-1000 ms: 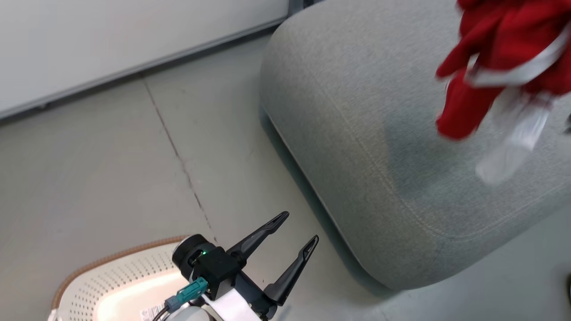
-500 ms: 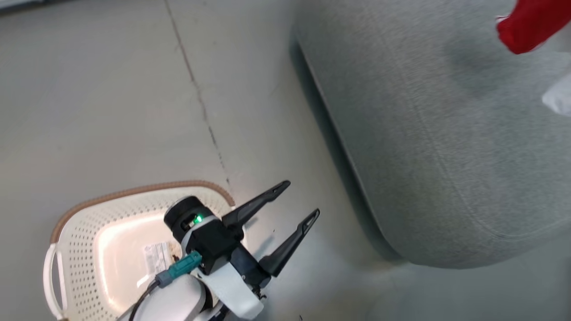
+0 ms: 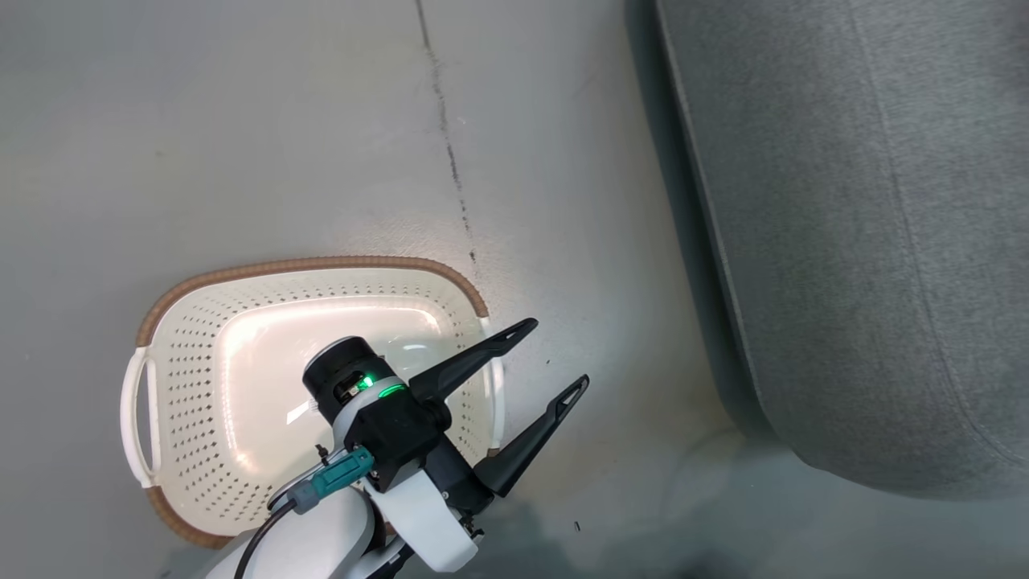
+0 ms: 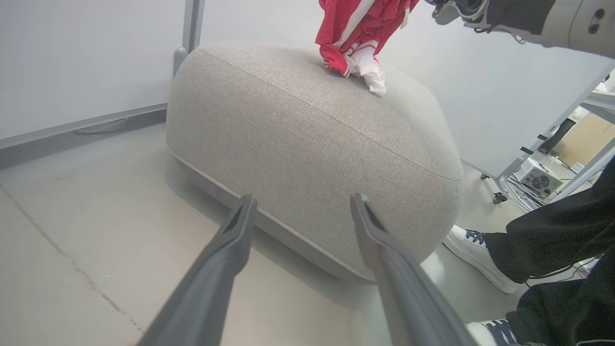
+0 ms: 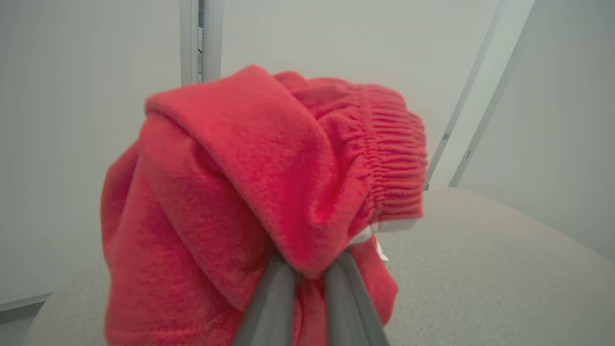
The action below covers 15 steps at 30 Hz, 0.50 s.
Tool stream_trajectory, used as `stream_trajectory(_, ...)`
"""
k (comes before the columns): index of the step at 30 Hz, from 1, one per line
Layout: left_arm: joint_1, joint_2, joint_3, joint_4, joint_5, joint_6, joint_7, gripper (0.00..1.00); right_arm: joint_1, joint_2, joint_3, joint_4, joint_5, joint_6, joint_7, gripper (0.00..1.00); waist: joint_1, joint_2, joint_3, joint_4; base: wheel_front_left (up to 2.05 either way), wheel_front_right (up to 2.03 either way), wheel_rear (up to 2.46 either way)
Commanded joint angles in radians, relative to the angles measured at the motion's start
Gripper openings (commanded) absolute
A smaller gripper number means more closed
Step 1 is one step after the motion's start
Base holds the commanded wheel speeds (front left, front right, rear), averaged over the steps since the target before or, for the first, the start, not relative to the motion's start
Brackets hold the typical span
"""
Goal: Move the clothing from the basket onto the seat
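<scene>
The cream basket (image 3: 185, 378) with a brown rim stands on the floor at lower left, and nothing lies in it. My left gripper (image 3: 556, 351) hovers open over its right edge, its fingers aimed at the seat (image 3: 844, 241); between those fingers (image 4: 303, 197) the grey seat (image 4: 312, 134) shows. Red clothing (image 4: 358, 29) hangs over the seat's top, its striped and white end touching the cushion. My right gripper (image 5: 312, 262) is shut on the bunched red clothing (image 5: 240, 192), above the seat (image 5: 480, 269).
A person's dark trouser legs (image 4: 552, 240) and white shoes (image 4: 475, 259) stand just right of the seat. Pale partition panels (image 4: 72, 62) with metal posts run behind it. Bare grey floor (image 3: 281, 121) with a crack line lies between basket and seat.
The head camera has tipped down: the whole basket now shows and the hanging clothing has left that view. Both grippers keep their states.
</scene>
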Motion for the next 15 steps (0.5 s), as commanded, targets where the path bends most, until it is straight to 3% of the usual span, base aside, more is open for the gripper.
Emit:
stream_trajectory(1, -0.021, 0.004, -0.005, -0.001, 0.006, -0.001, -0.001, 1.0, 0.023, 0.004, 0.011, 0.054, -0.003, 0.0, -0.005, 0.0, 0.0, 0.0, 0.013, 0.018, 0.0, 0.0, 0.0)
stream_trajectory(6, -0.031, 0.01, -0.009, -0.003, 0.001, -0.001, -0.001, 1.0, -0.005, 0.009, 0.061, 0.217, 0.008, 0.0, -0.005, 0.0, 0.0, 0.0, 0.031, 0.029, 0.0, 0.0, 0.0)
stream_trajectory(15, -0.039, 0.02, -0.007, -0.006, 0.004, -0.001, -0.001, 1.0, -0.063, 0.021, 0.173, 0.384, 0.05, 0.0, -0.001, 0.0, 0.0, 0.0, 0.055, 0.037, 0.0, 0.0, 0.0)
